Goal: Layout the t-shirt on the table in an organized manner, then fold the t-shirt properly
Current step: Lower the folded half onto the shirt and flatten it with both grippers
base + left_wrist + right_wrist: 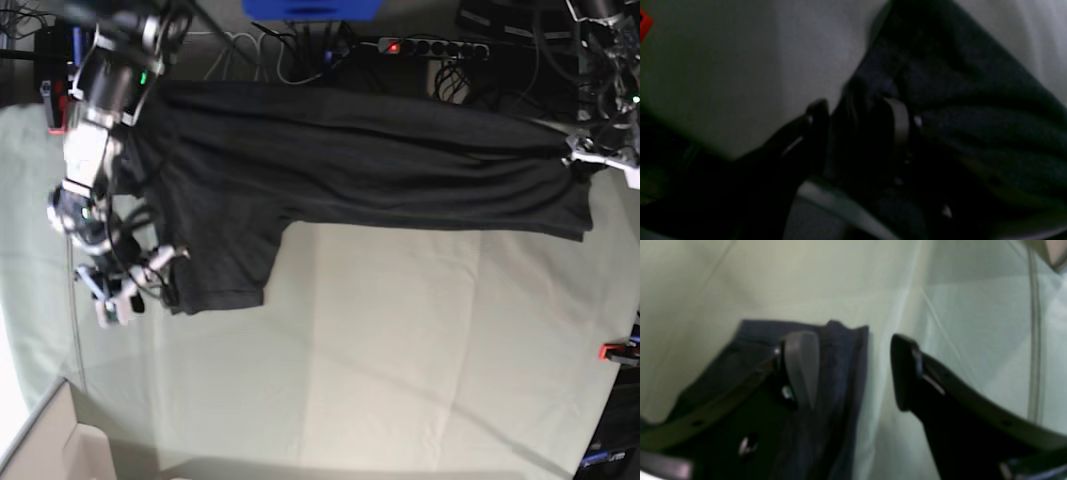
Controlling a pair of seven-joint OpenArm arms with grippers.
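Note:
The dark charcoal t-shirt (380, 170) lies stretched along the far side of the table (400, 350), one sleeve hanging down at the left. My right gripper (125, 295) stands at that sleeve's lower end. In the right wrist view it (851, 371) is open, and the t-shirt's (840, 373) corner lies flat beneath one finger (800, 370). My left gripper (585, 155) is at the shirt's far right end. The dim left wrist view shows this gripper (858, 130) with its fingers apart and a fold of t-shirt (973, 100) bunched between them.
Red-orange clamps (612, 351) (643, 21) sit at the table's edge. A pale box (50, 440) stands at the front left corner. Cables and a power strip (430, 45) lie behind the table's far edge. The table cloth (806, 283) is creased.

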